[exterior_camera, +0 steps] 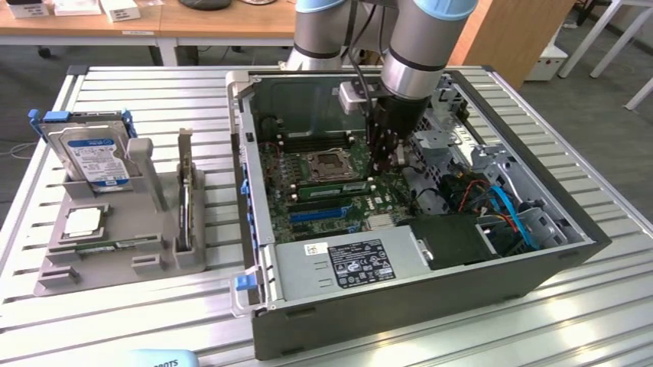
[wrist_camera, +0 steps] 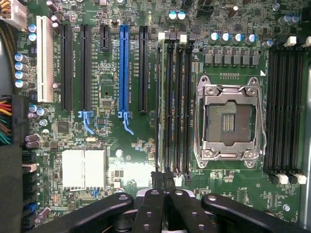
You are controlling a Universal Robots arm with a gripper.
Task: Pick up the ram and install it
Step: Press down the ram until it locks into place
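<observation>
The tool (wrist_camera: 163,177), fully closed and empty, hovers by one end of the ram (exterior_camera: 332,186), which stands in a slot beside the socket (wrist_camera: 228,119), centre of the exterior view. The closed tips probably suit pressing it down.

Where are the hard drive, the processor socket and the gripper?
hard drive (exterior_camera: 95,157): exterior view, its label.
processor socket (wrist_camera: 228,121): wrist view, its middle.
gripper (wrist_camera: 163,177): wrist view, between its fingertips.

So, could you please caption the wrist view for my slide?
Shut hand at the memory slots beside the empty processor socket.
</observation>
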